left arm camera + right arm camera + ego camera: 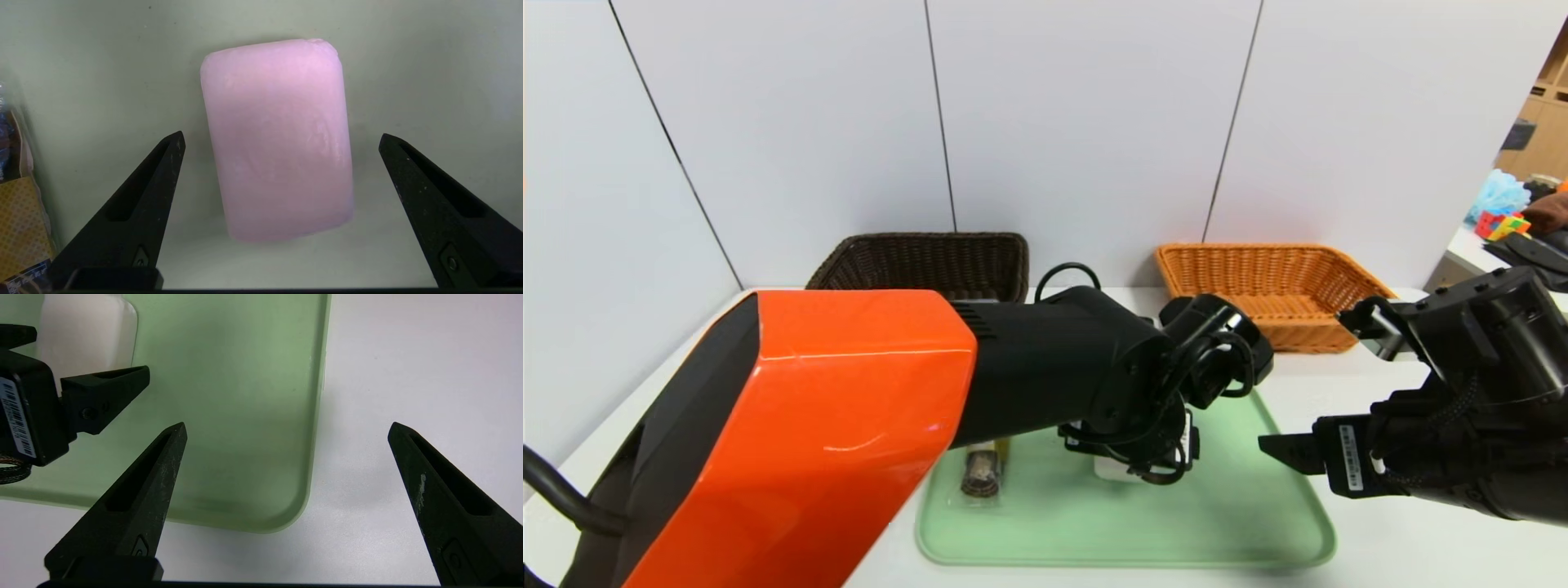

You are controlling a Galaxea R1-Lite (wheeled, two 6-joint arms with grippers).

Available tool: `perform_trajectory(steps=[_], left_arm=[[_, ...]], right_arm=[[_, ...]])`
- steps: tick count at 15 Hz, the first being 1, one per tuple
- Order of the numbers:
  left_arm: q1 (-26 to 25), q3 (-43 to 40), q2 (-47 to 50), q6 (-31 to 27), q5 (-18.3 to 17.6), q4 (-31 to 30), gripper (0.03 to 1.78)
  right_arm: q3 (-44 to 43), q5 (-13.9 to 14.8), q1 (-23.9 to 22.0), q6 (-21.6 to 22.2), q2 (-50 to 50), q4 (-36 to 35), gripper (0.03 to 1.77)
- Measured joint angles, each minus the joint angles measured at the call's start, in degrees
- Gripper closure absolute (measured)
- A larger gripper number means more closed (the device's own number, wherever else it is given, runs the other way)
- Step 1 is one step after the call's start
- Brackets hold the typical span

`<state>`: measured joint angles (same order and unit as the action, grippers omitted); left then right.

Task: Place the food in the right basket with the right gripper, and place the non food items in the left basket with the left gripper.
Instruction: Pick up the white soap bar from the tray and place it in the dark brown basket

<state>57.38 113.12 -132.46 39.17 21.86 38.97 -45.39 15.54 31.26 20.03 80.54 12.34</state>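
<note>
Two baskets stand at the back of the white table [1380, 490]: one dark brown basket [923, 263] on the left and one orange-tan basket [1270, 286] on the right, both rectangular, woven wicker with flared sides. In front of them lies one pale green tray [1241, 523], smooth plastic with rounded corners and a low raised rim.

On the tray there are two things in view. One is a soap bar [278, 139], a smooth, matt, rounded rectangle lying flat near the tray's middle. The other is one pack of cookies [981, 474], a short stack of dark round biscuits in a clear sleeve with an olive-gold label, lying on the tray's left part, apart from the bar.

The left gripper [282, 141] hangs over the tray, angled forward and down, its orange and black arm crossing in from the left. Its two black pointed fingers [155, 179] stand wide apart, one on each long side of the bar, gripping nothing.

The right gripper [286, 433] hovers over the tray's near right corner, also tilted downward. Its fingers [151, 473] are spread wide and hold nothing, one above the tray, the other above bare table.
</note>
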Motion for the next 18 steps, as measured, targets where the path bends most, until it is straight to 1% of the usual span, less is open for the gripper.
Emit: perform_trajectory(steps=[5,6,7,9,10,15,18], left_arm=[[0.00,0.00,-0.76,-0.20,0.74,-0.02,0.12],[0.00,0.00,-0.80,-0.15,0.79,0.00,0.22],[0.00,0.00,-0.83,-0.12,0.93,0.00,0.41],[0.00,0.00,-0.91,-0.20,1.67,0.00,0.70],[0.00,0.00,-0.95,-0.22,1.82,0.00,0.79],[0.00,0.00,-0.91,-0.15,2.04,0.07,0.83],[-0.22,-0.02,0.32,-0.28,4.22,0.57,0.83]], right_arm=[[0.46,-0.04,0.00,-0.02,0.02,-0.18,0.10],[0.46,-0.06,0.00,-0.07,0.02,-0.21,0.10],[0.46,-0.04,0.00,-0.09,0.02,-0.21,0.10],[0.46,-0.06,0.00,-0.09,0.00,-0.21,0.10],[0.46,-0.06,0.00,-0.13,0.00,-0.21,0.10],[0.52,-0.04,0.00,-0.18,-0.01,-0.18,0.10],[0.66,0.02,0.00,-0.07,-0.01,-0.18,0.10]])
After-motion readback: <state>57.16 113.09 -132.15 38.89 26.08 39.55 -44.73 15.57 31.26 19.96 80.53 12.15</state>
